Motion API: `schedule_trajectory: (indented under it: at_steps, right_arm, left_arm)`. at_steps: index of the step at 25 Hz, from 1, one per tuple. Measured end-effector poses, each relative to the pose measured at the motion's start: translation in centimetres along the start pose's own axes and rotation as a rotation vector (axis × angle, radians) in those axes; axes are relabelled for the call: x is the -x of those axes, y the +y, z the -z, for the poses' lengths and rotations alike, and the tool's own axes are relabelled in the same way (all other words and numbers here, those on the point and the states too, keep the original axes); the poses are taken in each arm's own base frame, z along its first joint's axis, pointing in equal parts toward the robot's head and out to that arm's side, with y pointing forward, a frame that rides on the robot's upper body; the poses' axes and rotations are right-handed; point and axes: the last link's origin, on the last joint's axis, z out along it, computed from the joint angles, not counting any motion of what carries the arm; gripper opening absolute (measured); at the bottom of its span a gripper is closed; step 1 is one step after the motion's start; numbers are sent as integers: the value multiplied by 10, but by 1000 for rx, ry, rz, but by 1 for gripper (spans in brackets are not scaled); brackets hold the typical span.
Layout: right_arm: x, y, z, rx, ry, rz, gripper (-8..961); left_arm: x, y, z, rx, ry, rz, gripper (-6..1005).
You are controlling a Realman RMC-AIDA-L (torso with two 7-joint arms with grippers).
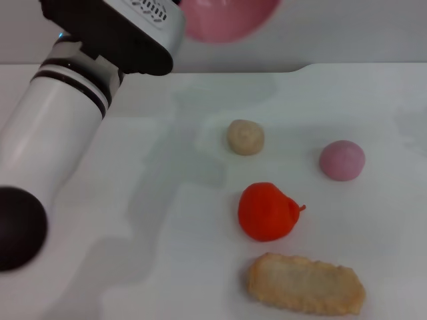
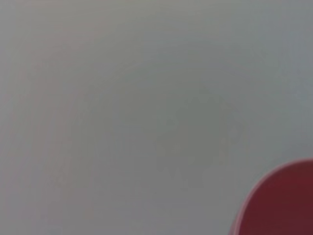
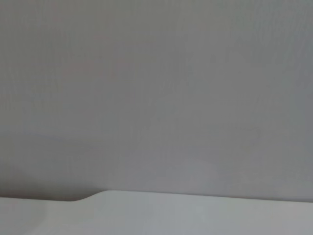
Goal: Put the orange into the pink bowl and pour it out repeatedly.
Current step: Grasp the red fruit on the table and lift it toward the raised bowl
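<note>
One arm — the left — lifts the pink bowl (image 1: 227, 20); jaws closed on it.

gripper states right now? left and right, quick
Left: raised at the far edge of the table beside the lifted pink bowl; it most likely grips the bowl.
Right: not in view.
</note>
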Motion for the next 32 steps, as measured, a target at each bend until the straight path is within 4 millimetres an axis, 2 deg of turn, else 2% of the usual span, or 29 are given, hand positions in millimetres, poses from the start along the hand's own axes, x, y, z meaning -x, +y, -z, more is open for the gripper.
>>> schedule_trajectory:
  at_steps: [7,11,15,19,20,24,28,32]
  right_arm:
    - [0,2,-2,4,2,3,516]
    - [-2,4,-3,9,7,9,517]
    - [-3,4,-4,9,12,10,517]
    - [-5,4,-5,9,23,10,517]
    - [-5,4,-5,9,23,10,517]
    - [-6,5,-5,11,29,12,517]
    - [-7,6,-6,13,33,15,517]
    - [-8,6,-6,13,36,14,516]
  left_arm:
    - [-9,11,13,-138,88,-141,42]
    - [-10,13,15,-158,101,-110,42]
    - [-15,5,22,-209,135,131,42]
    - [-12,-9,37,-243,227,603,42]
    - [-12,-11,42,-230,274,713,42]
    - [-10,-11,45,-89,401,972,42]
    - [-2,-8,35,61,445,1070,42]
    - [6,-7,18,138,362,1032,42]
